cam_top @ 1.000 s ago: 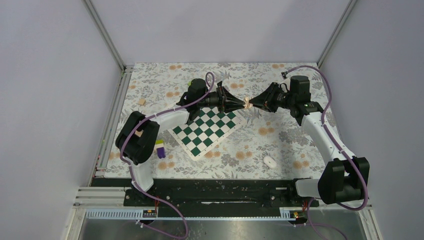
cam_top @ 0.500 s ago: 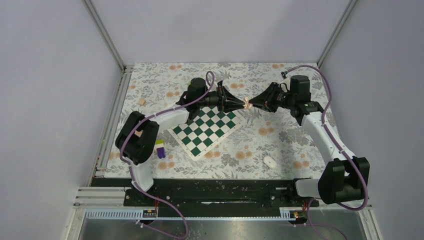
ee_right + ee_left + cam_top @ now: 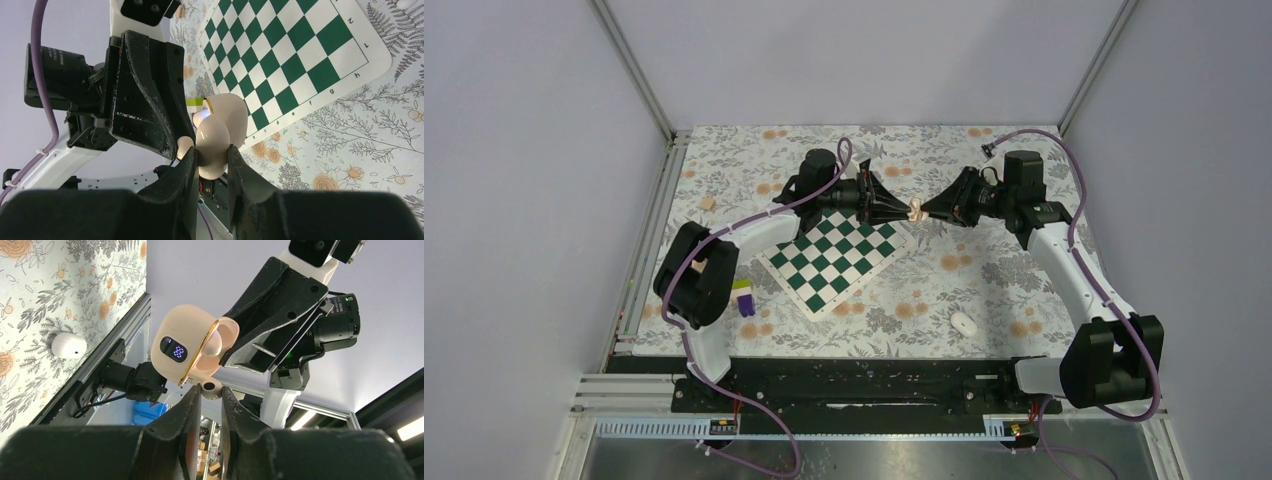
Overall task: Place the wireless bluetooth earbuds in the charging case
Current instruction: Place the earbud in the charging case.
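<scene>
a table covered with a floral cloth (image 3: 984, 290) fills the top view, and the two arms reach across it from the near edge, the left arm (image 3: 724, 250) and the right arm (image 3: 1074, 270) pointing at each other so their tips nearly meet. a green and white chessboard mat (image 3: 834, 255) lies tilted on the cloth, below and to the left of that meeting point. the right gripper (image 3: 210, 155) is clamped on the pale peach charging case (image 3: 182, 352), holding it off the table near the mat's far right corner. the case is hinged open, with a small dark display (image 3: 173, 349) showing lit digits on its outer face and a pale rounded piece (image 3: 214, 342) sitting in the gap between its halves. the left gripper (image 3: 211, 390) is pinched on a small pale earbud (image 3: 211, 386), which sits at its fingertips just beside the open edge of the case; whether the two touch is hard to tell. a purple, white and green block (image 3: 744, 297) stands on the cloth by the left arm, just left of the mat. a white oval piece (image 3: 965, 323) lies on the cloth near the front edge, well apart from both grippers. a small tan block (image 3: 708, 204) rests near the left edge.
</scene>
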